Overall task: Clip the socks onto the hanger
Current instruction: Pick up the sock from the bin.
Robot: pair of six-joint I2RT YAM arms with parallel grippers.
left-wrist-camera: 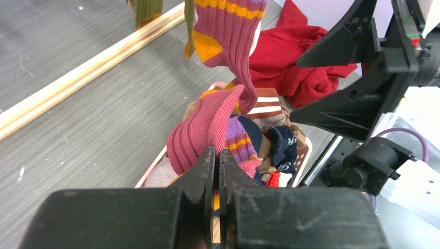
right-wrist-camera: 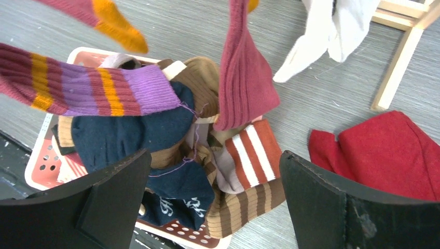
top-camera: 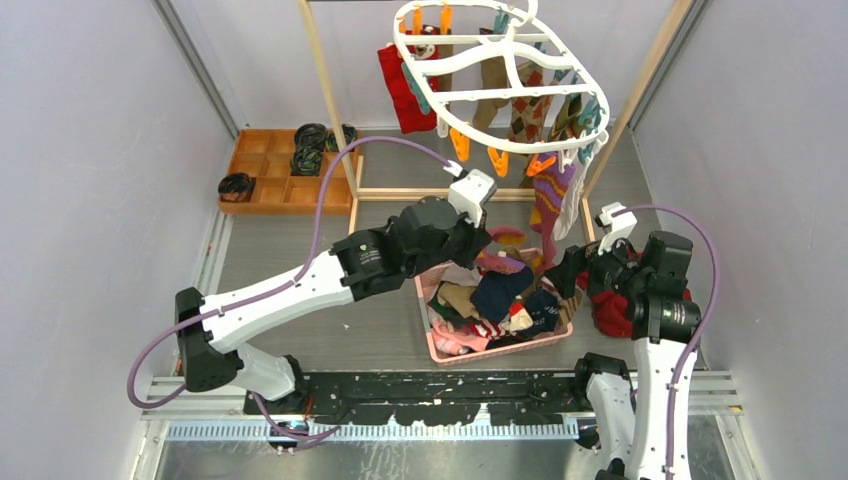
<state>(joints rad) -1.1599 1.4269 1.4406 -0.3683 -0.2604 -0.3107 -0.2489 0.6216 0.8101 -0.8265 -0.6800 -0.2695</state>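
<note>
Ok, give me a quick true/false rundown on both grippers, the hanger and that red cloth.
1. The left gripper is shut on a maroon sock. True.
2. The right gripper holds a navy sock. False: it is open and empty, pointed at the basket.
3. The hanger holds no socks. False: several socks already hang from its clips.
4. The red cloth lies on the table beside the basket, not in it. True.
</note>
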